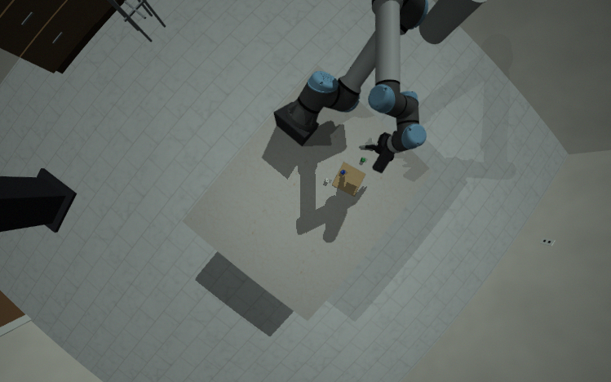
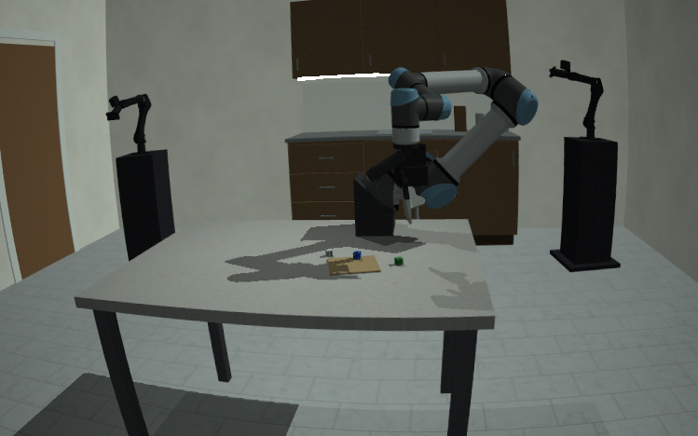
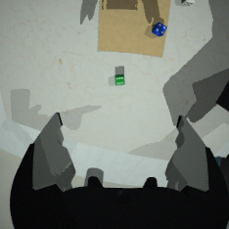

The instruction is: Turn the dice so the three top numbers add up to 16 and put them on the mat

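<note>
The tan mat (image 1: 358,175) (image 2: 367,265) (image 3: 122,39) lies on the table. A blue die (image 1: 343,171) (image 2: 357,255) (image 3: 160,29) stands on it near one corner, with white pips showing. A green die (image 1: 363,160) (image 2: 399,261) (image 3: 119,79) sits on the table beside the mat. A white die (image 1: 327,179) (image 2: 329,252) (image 3: 188,2) is on the table off the mat's other side, cut by the wrist view's top edge. The top numbers are too small to read surely. My gripper (image 3: 119,114) is wide open and empty, raised above the table on the green die's side.
The arm's base (image 1: 296,122) (image 2: 374,209) stands on the table (image 1: 250,209) (image 2: 177,292) behind the dice. Arm shadows cross part of the mat and the table. The table edge beyond the gripper shows in the wrist view.
</note>
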